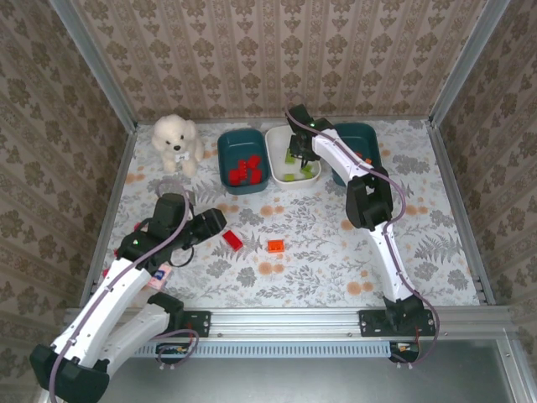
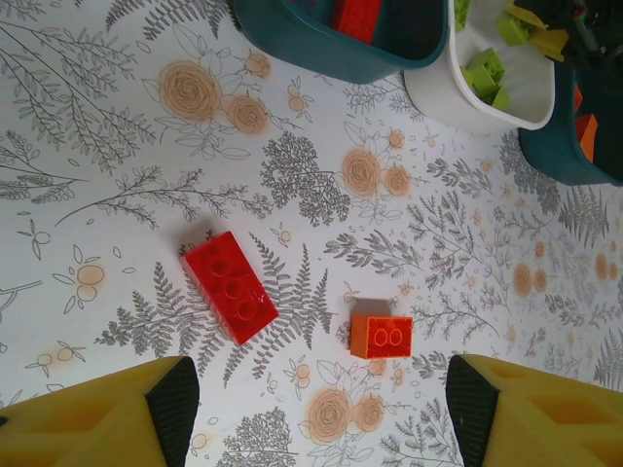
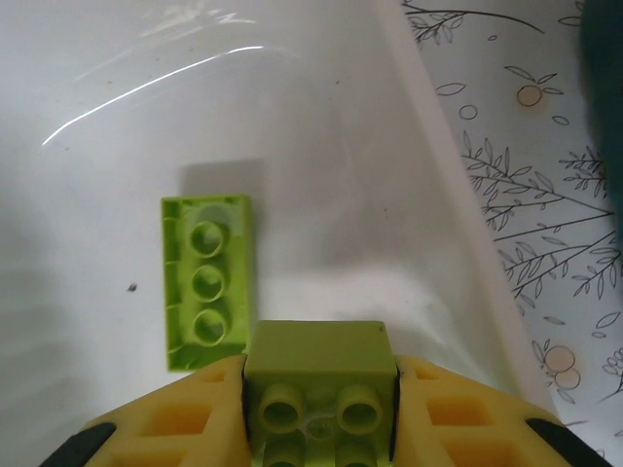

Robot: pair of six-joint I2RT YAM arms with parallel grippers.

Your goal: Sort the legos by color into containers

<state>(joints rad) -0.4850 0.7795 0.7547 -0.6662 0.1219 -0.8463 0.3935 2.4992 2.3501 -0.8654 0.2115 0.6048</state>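
Fingers of the right gripper clamp a lime-green plastic brick directly above the white rounded plastic tub; left gripper open, well apart from it.

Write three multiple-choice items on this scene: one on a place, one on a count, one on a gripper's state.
1. Where is the right gripper?
A) over the white tub
B) in the far left corner
C) at the near edge

2. How many bricks lie loose on the table?
A) one
B) two
C) five

3. The left gripper is:
A) open
B) shut on a brick
C) shut on nothing

Answers:
1 A: its wrist view shows the tub's white floor beneath the lime brick that it holds.
2 B: a red brick and an orange brick lie there.
3 A: its jaws stand wide apart, gripping nothing.
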